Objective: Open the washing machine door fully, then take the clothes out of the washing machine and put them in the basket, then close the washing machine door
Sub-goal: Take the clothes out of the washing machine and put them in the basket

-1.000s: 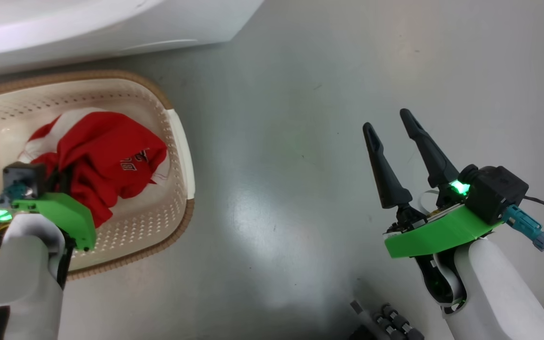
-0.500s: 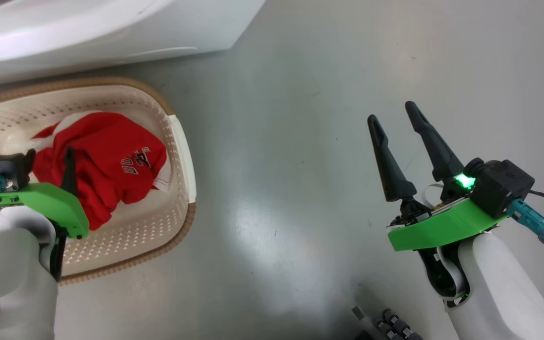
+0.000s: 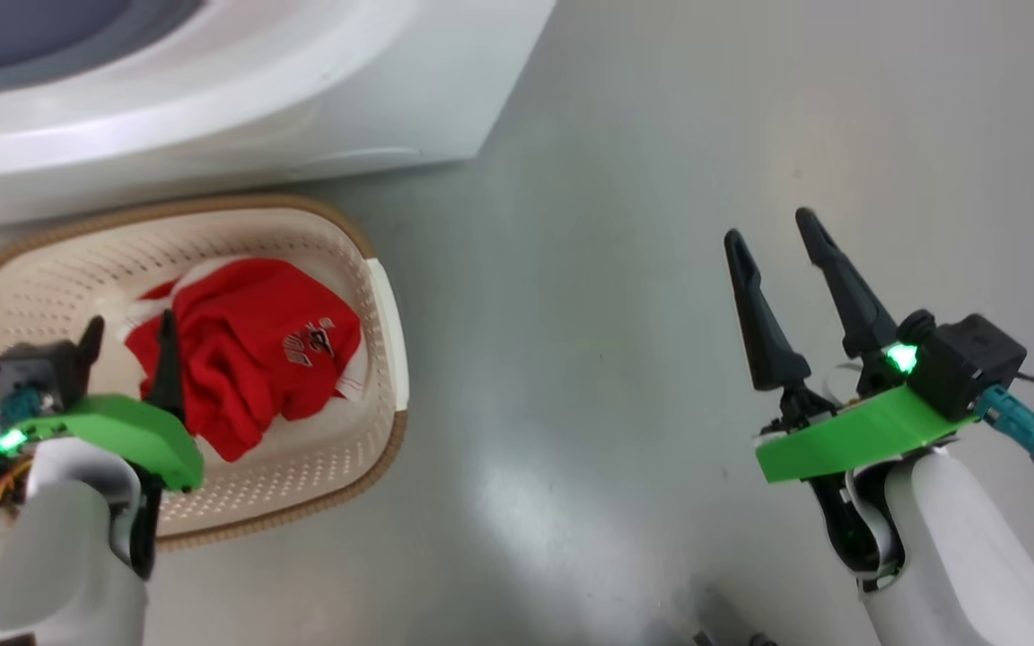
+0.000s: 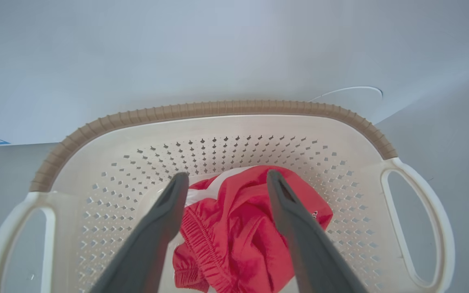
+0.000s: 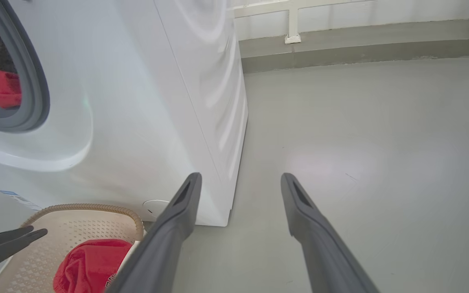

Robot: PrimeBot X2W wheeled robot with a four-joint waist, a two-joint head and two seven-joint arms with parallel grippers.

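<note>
Lying crumpled on the bottom of the cream-white perforated plastic basket (image 3: 384,447) with a brown woven-look rim, the bright red fabric garment (image 3: 257,350) with white trim shows a small printed logo on its upper side. The basket stands on the grey floor (image 3: 616,179), just beside the front of the big white washing machine (image 3: 302,117). In the right wrist view, a second red piece of cloth (image 5: 0,87) is visible inside the machine, behind the grey rubber ring (image 5: 35,81) of its opening. The left gripper (image 3: 128,327) hangs over the basket, above the garment, and its two dark fingers are spread apart with nothing between them; in the left wrist view the red fabric is seen below, in the gap between them. The right gripper (image 3: 770,229) is well apart from the basket, over the bare floor at the side of the machine. Its fingers are also spread wide and they hold nothing.
</note>
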